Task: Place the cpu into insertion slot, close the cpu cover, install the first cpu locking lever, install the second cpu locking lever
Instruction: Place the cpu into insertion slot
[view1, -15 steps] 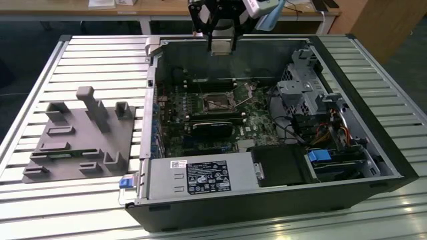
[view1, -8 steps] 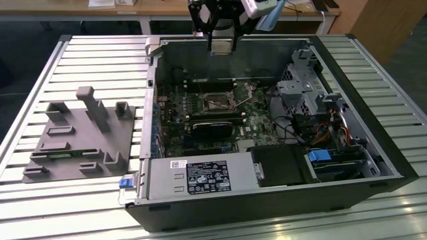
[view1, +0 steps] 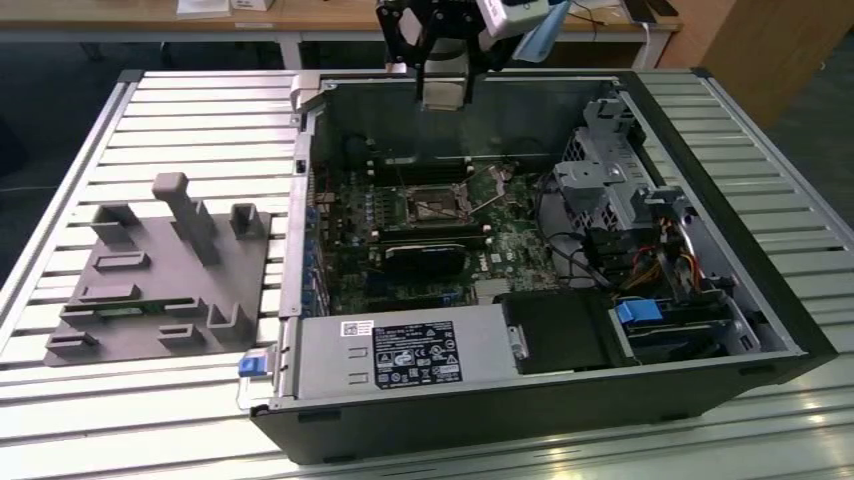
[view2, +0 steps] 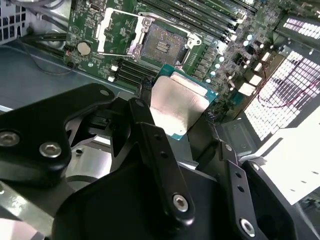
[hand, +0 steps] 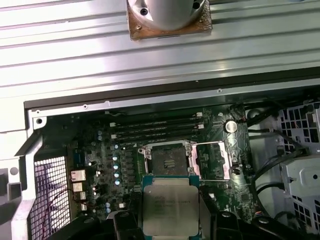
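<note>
Jaws tight on cpu (hand: 170, 205), its gripped edges hidden, high above uncovered insertion slot (hand: 169, 160).

Open computer case (view1: 534, 420) lying on its side on slatted tabletop (view1: 200, 100); grey fixture (view1: 160, 280) sitting beside it at the exterior view's left; labelled power supply (view1: 400, 355) filling one corner; blue tab (view1: 254, 365) sticking out; cables (view1: 654, 265) trailing by drive cage (view1: 601, 185); coin battery (hand: 230, 126) gleaming near memory slots (hand: 155, 131).

I see gripper (view2: 182, 125) black, jointed link fingers (view2: 155, 150) | silver socket screws (view2: 180, 202) at pivots | white block (view1: 511, 14), flat light-blue piece (view1: 547, 35) just behind it.
</note>
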